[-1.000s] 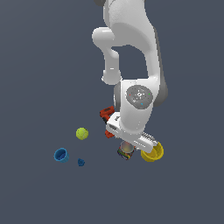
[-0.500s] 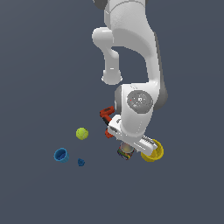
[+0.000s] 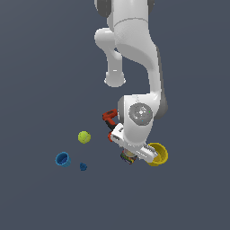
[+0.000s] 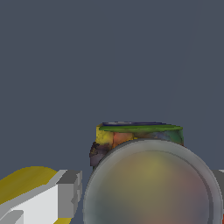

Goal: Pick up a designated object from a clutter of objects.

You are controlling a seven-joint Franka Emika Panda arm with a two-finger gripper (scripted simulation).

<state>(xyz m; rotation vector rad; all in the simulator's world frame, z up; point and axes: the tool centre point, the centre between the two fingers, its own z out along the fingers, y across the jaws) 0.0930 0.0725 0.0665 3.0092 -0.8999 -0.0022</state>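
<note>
A flat, uniform dark blue-grey ground (image 3: 40, 67) fills everything, evenly lit.

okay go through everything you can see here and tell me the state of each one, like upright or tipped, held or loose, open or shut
can: upright, metal top facing the wrist camera, between the fingers, contact not visible
hand: down around the can; open or shut cannot be told
yellow bowl: on the floor, opening up, partly hidden by the hand
blue cup: loose, opening up
tennis ball: loose, resting alone
power drill: mostly hidden behind the arm
tiny blue piece: loose
</note>
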